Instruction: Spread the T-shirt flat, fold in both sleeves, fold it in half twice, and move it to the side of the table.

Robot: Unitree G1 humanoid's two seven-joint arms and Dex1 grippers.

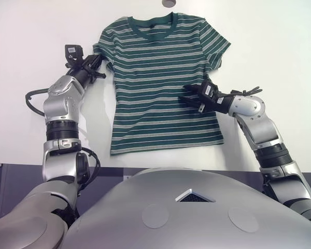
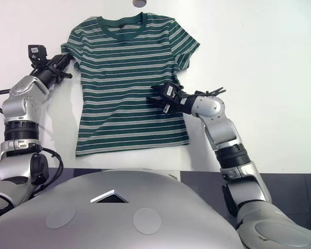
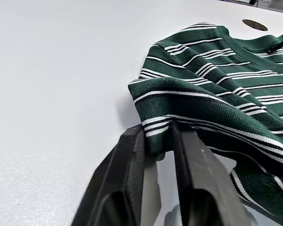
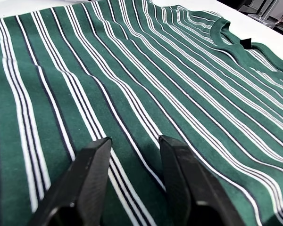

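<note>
A white table point(image 1: 280, 46) is seen under both arms, and the T-shirt point(image 1: 163, 72) is laid on it front up, near the middle, with the collar away from the robot and the hem towards it. The body of the T-shirt is spread nearly flat, but the spreading is judged not yet done and straightening the left sleeve is judged to be the step in hand. The left gripper point(image 3: 162, 129) is set at the T-shirt's left edge, and its fingers are closed narrowly on the edge of the left sleeve point(image 1: 104, 52), which is bunched and raised a little off the table. The right gripper point(image 4: 134, 141) is held low over the right side of the body, about mid-length, with its fingers parted and nothing between them; whether the cloth is touched cannot be told. The right sleeve point(image 1: 217, 49) is lying flat and unfolded. For the next move, the pinched sleeve would have to be drawn outward, away from the body, and let go flat, without the body being dragged along. A small dark disc point(image 1: 168, 2) is seen at the far edge, just beyond the collar.
</note>
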